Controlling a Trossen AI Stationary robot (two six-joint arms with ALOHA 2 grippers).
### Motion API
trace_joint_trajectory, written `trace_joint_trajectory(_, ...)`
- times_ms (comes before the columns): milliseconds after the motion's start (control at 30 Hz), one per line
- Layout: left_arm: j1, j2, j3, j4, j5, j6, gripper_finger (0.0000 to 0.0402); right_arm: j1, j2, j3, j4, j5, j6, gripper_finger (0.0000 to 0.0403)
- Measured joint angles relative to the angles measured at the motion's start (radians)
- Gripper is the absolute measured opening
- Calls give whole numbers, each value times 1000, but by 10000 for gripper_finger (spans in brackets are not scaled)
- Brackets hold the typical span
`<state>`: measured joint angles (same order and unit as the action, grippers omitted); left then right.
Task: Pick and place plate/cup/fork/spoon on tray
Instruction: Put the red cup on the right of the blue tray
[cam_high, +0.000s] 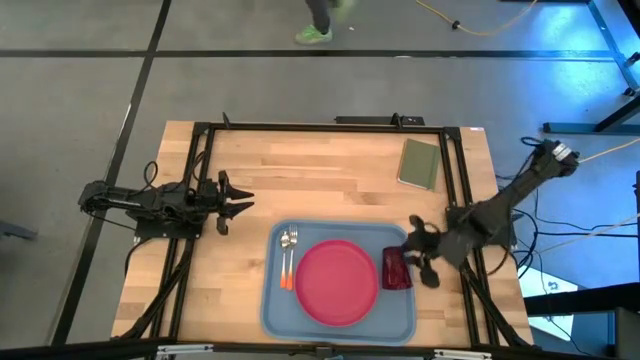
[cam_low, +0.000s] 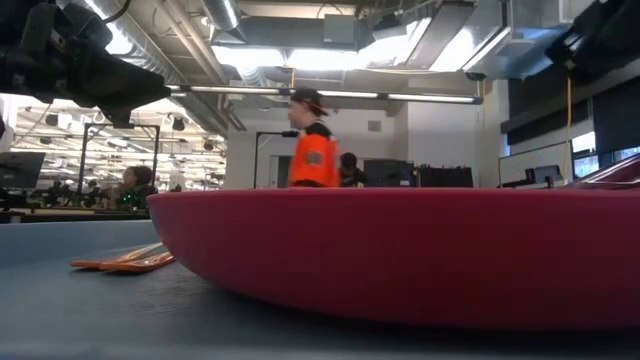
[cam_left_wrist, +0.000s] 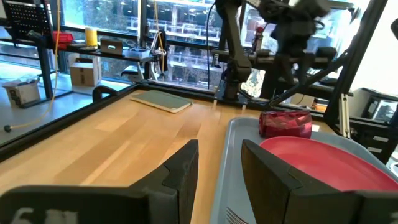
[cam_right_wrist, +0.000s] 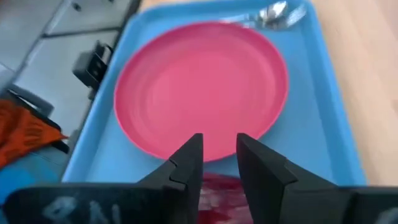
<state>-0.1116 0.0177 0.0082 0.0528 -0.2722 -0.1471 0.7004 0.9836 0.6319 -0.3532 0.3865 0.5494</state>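
Observation:
The light blue-grey tray (cam_high: 272, 300) lies at the table's near middle. On it rest the pink-red plate (cam_high: 337, 282), flat in the middle, and the orange-handled fork (cam_high: 284, 262) and spoon (cam_high: 294, 258) side by side at its left end. The maroon cup (cam_high: 396, 268) lies on its side at the tray's right end. My right gripper (cam_high: 422, 255) is open and hovers above the cup, clear of it; the cup shows below its fingers in the right wrist view (cam_right_wrist: 214, 196). My left gripper (cam_high: 245, 200) is open and empty, left of the tray's far left corner.
An olive-green pad (cam_high: 420, 163) lies at the table's far right. Bare wood runs along the far half of the table and left of the tray. A dark frame borders the table. A person in an orange vest (cam_low: 313, 150) stands in the room beyond.

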Motion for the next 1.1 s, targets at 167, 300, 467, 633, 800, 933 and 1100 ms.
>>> trace_joint_trajectory(167,0,0,0,0,0,0,115,123,171,149,-194,168,141,101)
trace_joint_trajectory(300,0,0,0,0,0,0,115,198,299,292,-360,268,213,101)
trace_joint_trajectory(467,0,0,0,0,0,0,115,272,412,422,-499,320,273,101)
trace_joint_trajectory(633,0,0,0,0,0,0,115,280,491,453,-656,314,493,101)
trace_joint_trajectory(800,0,0,0,0,0,0,115,279,573,453,-644,267,642,101)
trace_joint_trajectory(933,0,0,0,0,0,0,115,285,641,495,-701,241,733,101)
trace_joint_trajectory(1100,0,0,0,0,0,0,115,316,742,714,-933,263,807,101)
